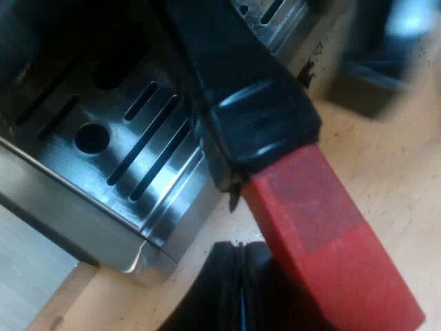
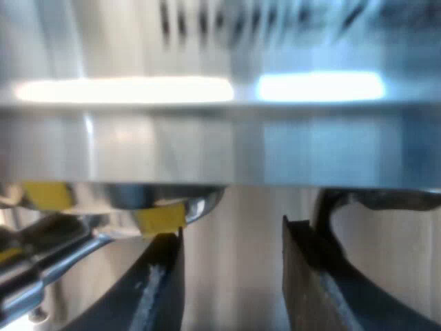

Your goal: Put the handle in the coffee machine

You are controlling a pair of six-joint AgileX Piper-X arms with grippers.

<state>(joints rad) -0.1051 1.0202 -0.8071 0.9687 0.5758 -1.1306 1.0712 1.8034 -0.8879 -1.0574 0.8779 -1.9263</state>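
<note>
Red-ended handle (image 1: pixel 275 158) is hanging over drip tray (image 1: pixel 83 186), seemingly not yet locked; right gripper (image 2: pixel 231 276) is gaping empty; left gripper (image 1: pixel 238 286): state indeterminable.

Dark handle (image 1: pixel 241 89) cut off by the edge, espresso machine (image 2: pixel 220 138) blurred, slots (image 2: pixel 207 21) smeared

Warm, even light brightens the pale wooden tabletop (image 1: pixel 393 172) and the red end of the dark handle (image 1: pixel 275 138), whose black part carries a soft bluish sheen. The slotted brushed-steel drip tray (image 1: pixel 138 158) dims toward its far side. Across the espresso machine's polished metal front (image 2: pixel 207 145) run two white glare bands, one warm, one bluish; shadow lies beneath.
</note>
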